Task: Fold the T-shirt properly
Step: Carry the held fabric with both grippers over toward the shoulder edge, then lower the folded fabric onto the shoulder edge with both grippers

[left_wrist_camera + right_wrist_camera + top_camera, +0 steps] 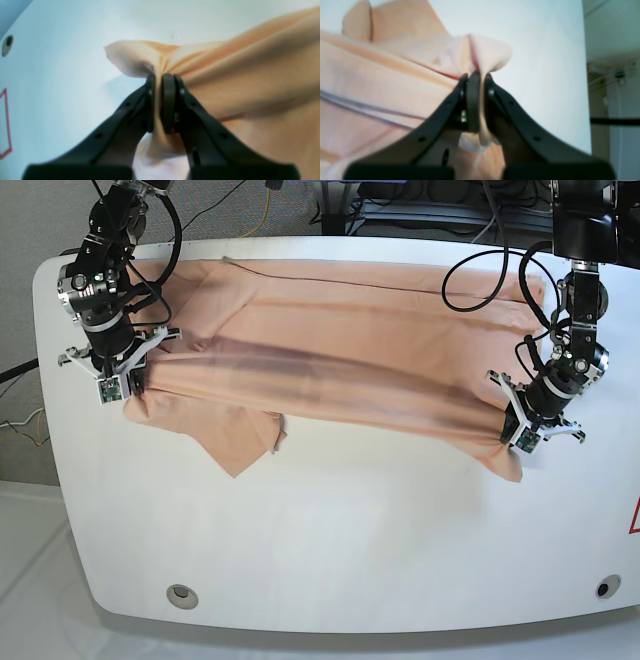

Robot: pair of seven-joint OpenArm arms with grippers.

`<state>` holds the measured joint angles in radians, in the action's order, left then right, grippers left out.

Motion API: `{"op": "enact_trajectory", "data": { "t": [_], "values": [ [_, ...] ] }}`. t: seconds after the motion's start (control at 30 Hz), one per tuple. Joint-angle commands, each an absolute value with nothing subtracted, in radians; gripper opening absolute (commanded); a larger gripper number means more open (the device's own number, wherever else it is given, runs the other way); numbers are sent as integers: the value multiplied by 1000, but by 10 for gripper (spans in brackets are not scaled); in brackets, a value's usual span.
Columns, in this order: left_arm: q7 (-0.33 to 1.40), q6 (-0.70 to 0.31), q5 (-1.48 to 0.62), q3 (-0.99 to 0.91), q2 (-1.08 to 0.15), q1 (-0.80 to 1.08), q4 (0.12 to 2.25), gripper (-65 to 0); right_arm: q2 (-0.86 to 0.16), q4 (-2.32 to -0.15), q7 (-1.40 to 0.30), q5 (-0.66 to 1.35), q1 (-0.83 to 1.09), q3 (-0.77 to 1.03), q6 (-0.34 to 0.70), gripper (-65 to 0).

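The peach T-shirt [340, 350] lies across the far half of the white table [350, 530], its near edge lifted into a long taut fold between both grippers. My left gripper [157, 102] is shut on a bunch of the T-shirt [250, 82] at the base view's right end [520, 432]. My right gripper [476, 105] is shut on a corner of the T-shirt [382, 82] at the base view's left end [122, 380]. A sleeve [240, 442] hangs loose onto the table below the fold.
Two round holes [181, 594] [601, 588] sit near the table's front edge. A red marking [634, 518] is at the right edge. Cables [480, 280] loop above the shirt's right end. The table's right edge [586, 87] shows in the right wrist view.
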<state>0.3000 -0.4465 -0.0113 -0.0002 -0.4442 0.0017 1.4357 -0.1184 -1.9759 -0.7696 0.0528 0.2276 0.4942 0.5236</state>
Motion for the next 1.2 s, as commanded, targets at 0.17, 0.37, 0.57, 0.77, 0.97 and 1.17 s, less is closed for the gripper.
{"op": "enact_trajectory", "data": {
  "t": [0.17, 0.37, 0.57, 0.77, 0.97, 1.17],
  "values": [
    [357, -427, -2, -12, -464, 28, 1452, -623, -131, -2000, -773, 41, 248, 506, 510, -650],
    [427, -427, -2, -12, -464, 28, 1452, -623, -133, -2000, -773, 41, 282, 506, 510, -650],
    [429, -427, -2, -12, -469, 51, 1452, -623, -133, -2000, -812, 41, 302, 506, 510, -650],
    [429, -426, -1, -12, -469, 58, 1451, -623, -134, -2000, -869, 39, 309, 506, 510, -650],
    [429, -426, -1, -12, -469, 74, 1448, -623, -134, -1998, -878, 39, 341, 506, 506, -650],
    [429, -424, -1, -12, -464, 79, 1448, -623, -134, -1991, -878, 38, 367, 506, 503, -650]
  ]
}}
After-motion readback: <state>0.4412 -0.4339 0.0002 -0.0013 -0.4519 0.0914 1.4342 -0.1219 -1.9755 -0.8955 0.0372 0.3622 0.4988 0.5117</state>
